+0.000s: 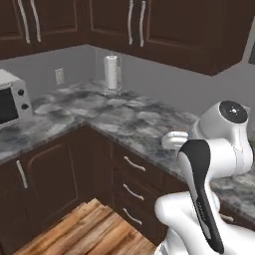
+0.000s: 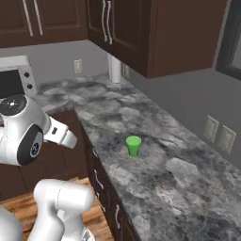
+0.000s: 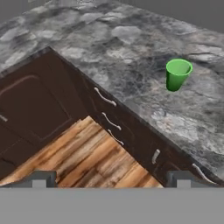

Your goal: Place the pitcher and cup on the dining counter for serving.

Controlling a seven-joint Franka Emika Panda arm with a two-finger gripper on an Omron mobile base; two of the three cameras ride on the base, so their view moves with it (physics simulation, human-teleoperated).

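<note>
Looking along the claw [image 3: 109,178], I find the marble worktop [image 3: 131,48] the largest item ahead, an L-shaped grey-veined slab over dark brown drawers and cabinets [image 3: 118,127]. The wooden floor [image 3: 87,157] lies directly beyond the claw's tips, so the claw hangs off the slab's edge, over open floor rather than stone. Its two fingertips [image 3: 41,178] stand spread wide at either side of the hand view with nothing between them. In the right base view a microwave [image 2: 16,77] sits on the worktop's other leg, well away from the claw. A white paper-towel roll [image 1: 112,72] stands upright at the back wall, far from the claw. The cup [image 3: 177,74], small and bright green, stands upright on the worktop ahead of the claw and off to one side, well apart from it and untouched.
</note>
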